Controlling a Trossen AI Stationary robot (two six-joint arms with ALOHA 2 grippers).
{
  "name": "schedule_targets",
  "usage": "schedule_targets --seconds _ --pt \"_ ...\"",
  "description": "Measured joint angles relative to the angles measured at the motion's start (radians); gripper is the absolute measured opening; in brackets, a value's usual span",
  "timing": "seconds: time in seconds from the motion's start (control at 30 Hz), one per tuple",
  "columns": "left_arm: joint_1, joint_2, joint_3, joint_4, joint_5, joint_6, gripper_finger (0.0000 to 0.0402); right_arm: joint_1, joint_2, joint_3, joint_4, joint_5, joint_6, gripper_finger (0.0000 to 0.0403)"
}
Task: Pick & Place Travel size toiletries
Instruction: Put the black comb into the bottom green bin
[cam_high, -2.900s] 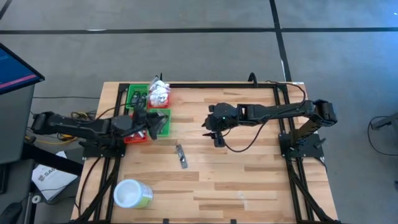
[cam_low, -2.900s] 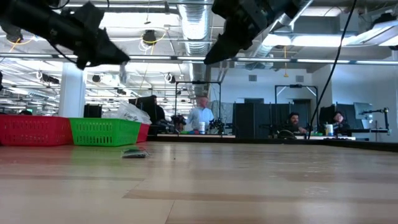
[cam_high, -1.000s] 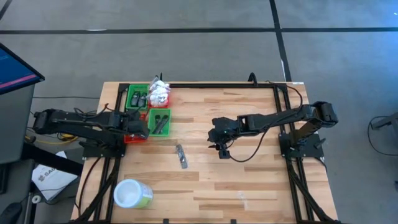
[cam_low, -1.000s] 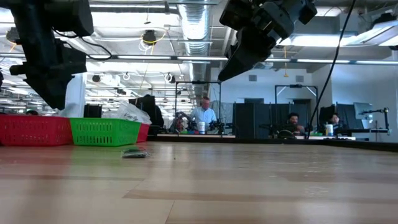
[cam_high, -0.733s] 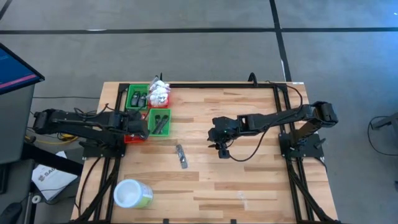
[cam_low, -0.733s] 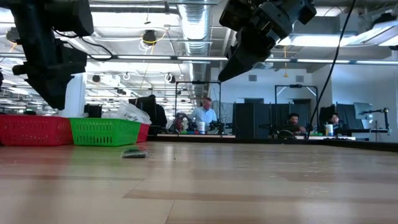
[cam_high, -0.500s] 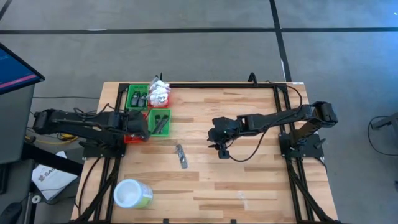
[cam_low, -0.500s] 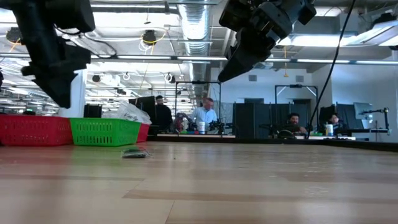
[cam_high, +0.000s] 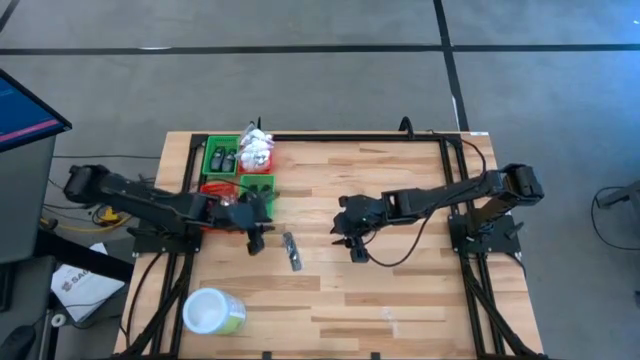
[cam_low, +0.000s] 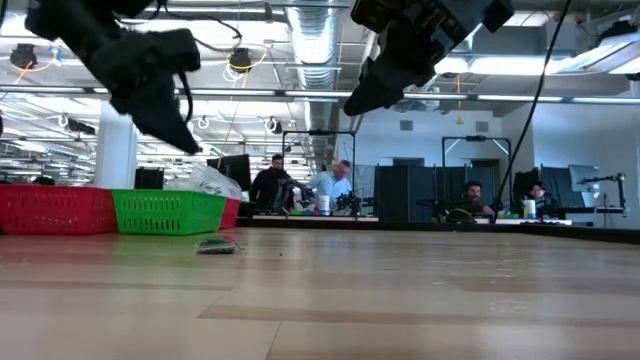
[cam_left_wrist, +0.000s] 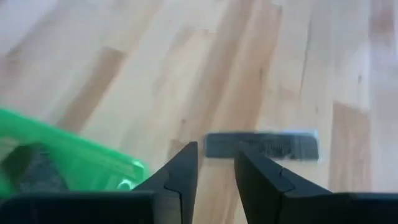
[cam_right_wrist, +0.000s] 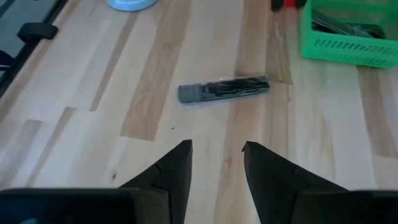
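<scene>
On the wooden table (cam_high: 400, 290), one slim tube (cam_high: 291, 250) lies flat by itself, near the green bin (cam_high: 262, 187) and well apart from the big tub (cam_high: 212, 311). It looks like the last toiletry left out. The left gripper (cam_high: 256, 241) hangs above the table just beside the tube, with its two fingers a little way apart and nothing between them. I think the step now is reaching for the tube. Next, the gripper needs to go down over the tube, squeeze it, and carry it to a bin. The right gripper (cam_high: 357, 250) waits on the other side of the tube, also a little open and holding nothing. From above you can see both arms and the bins. The left wrist view shows the tube (cam_left_wrist: 262, 147) lying crosswise just past the fingers (cam_left_wrist: 178, 175). The low view shows people far behind the table, and the tube (cam_low: 216, 247) as only a small dark shape.
</scene>
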Motion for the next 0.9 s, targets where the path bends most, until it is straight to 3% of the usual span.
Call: schedule_targets --seconds 0.37,0.53,0.73,0.9 --pt "-0.030 0.299 -0.007 0.198 0.051 0.016 0.0094 0.048 0.045 -0.003 0.019 0.000 0.058 0.0133" --pt "-0.034 0.329 -0.007 0.214 0.069 0.017 0.0094 0.060 0.141 -0.002 0.059 0.000 0.051 0.0133" --pt "-0.041 0.356 -0.007 0.234 0.169 0.014 0.0094 0.047 0.251 0.000 0.169 0.000 0.052 0.0127" --pt "-0.043 0.398 -0.007 0.250 0.190 0.004 0.0094 0.025 0.280 0.001 0.225 0.000 0.053 0.0122"
